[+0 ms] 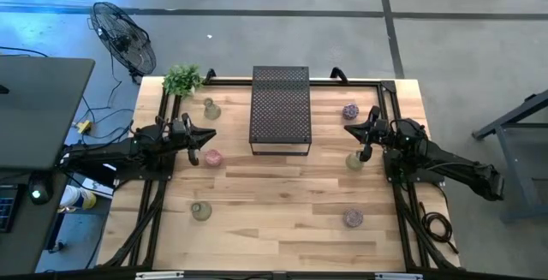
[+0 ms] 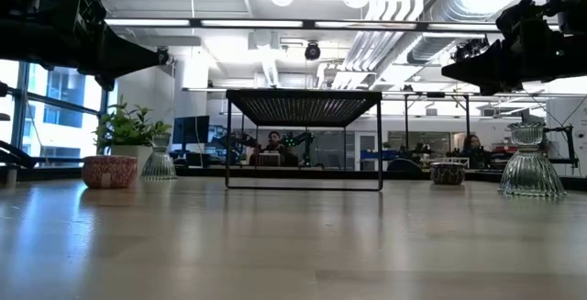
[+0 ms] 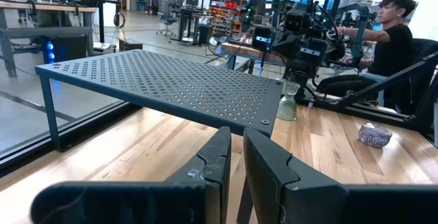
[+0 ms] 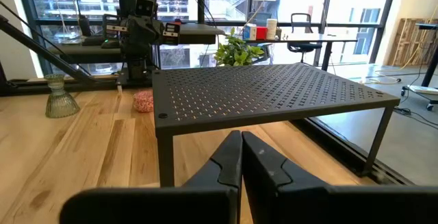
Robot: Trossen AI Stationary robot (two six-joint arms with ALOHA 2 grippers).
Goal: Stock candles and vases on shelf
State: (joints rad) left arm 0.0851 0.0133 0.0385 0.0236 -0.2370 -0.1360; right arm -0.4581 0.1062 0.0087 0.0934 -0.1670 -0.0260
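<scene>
While both claws are pressed together and empty, left claw (image 1: 208,134) hangs just above a pink candle (image 1: 212,157); right claw (image 1: 353,129) apparently nearer a purple candle; shelf (image 1: 280,109) between.

The left end effector (image 3: 236,157) hung nearly closed before the empty shelf (image 3: 171,83); beyond stood a vase (image 3: 287,105) and a candle (image 3: 375,134).

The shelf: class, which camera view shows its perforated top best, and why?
The high view: it looks straight down on the shelf, showing its whole dotted top. Both wrist views show it slanted; the low view only its underside and legs.
</scene>
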